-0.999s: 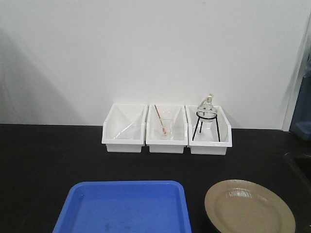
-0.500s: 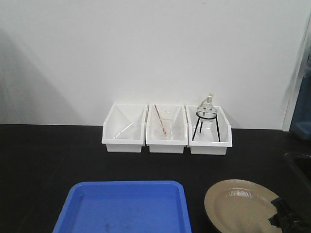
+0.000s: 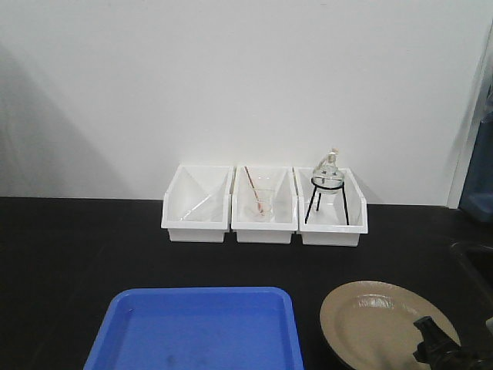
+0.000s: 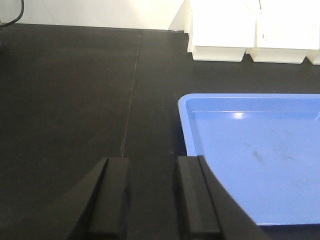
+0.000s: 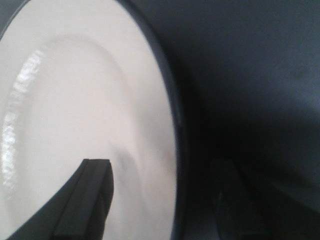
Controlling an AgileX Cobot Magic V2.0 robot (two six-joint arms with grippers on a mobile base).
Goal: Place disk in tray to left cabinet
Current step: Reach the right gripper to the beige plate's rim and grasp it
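At 4 o'clock, the glossy round tan disk [image 3: 377,324] is straddled by the parted right gripper [image 5: 160,172]; the left gripper [image 4: 150,160] is held parted.

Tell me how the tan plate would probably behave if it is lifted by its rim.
The disk looks stiff, so it should lift without bending. Its glossy face may slip in the open right gripper, which straddles the rim. Wide and held at one edge, it could tilt downward.
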